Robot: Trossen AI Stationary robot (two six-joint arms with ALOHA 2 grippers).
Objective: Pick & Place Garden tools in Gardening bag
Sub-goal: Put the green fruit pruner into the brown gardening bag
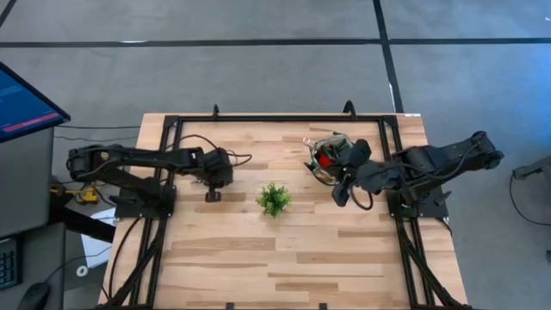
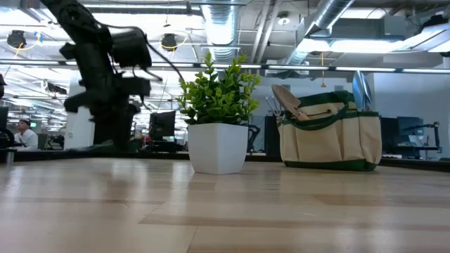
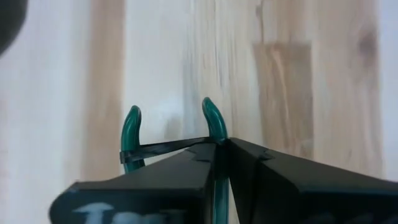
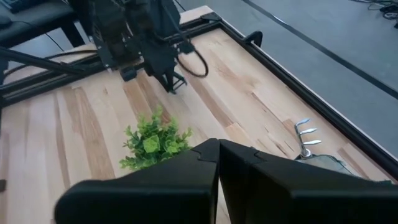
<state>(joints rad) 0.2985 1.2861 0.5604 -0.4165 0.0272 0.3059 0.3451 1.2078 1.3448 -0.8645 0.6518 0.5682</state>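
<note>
My left gripper (image 3: 219,163) hangs over the table's left middle, shut on a small dark tool (image 1: 212,196) with two teal-green curved ends (image 3: 133,127) joined by a thin dark strap, seemingly the pruning shears. The gardening bag (image 2: 330,137) stands on its base at the far right of the table. A wooden-handled trowel (image 2: 288,98) and a metal rake head (image 4: 305,134) stick out of its top, and something red (image 1: 324,158) shows inside. My right gripper (image 4: 217,163) is shut on nothing and held high beside the bag (image 1: 330,155). My left gripper pinches one teal-green arm of the shears (image 3: 216,134) between its two fingers; that arm runs back between them. The fingers slant down from above. The other arm and the strap (image 3: 163,148) stick out to one side. I cannot tell whether the tool is clear of the boards.
A small leafy plant in a white pot (image 2: 219,133) stands mid-table between the two arms (image 1: 274,199). A black metal frame (image 1: 275,119) runs along the table's far edge and sides. The near half of the table is bare wood (image 1: 284,267).
</note>
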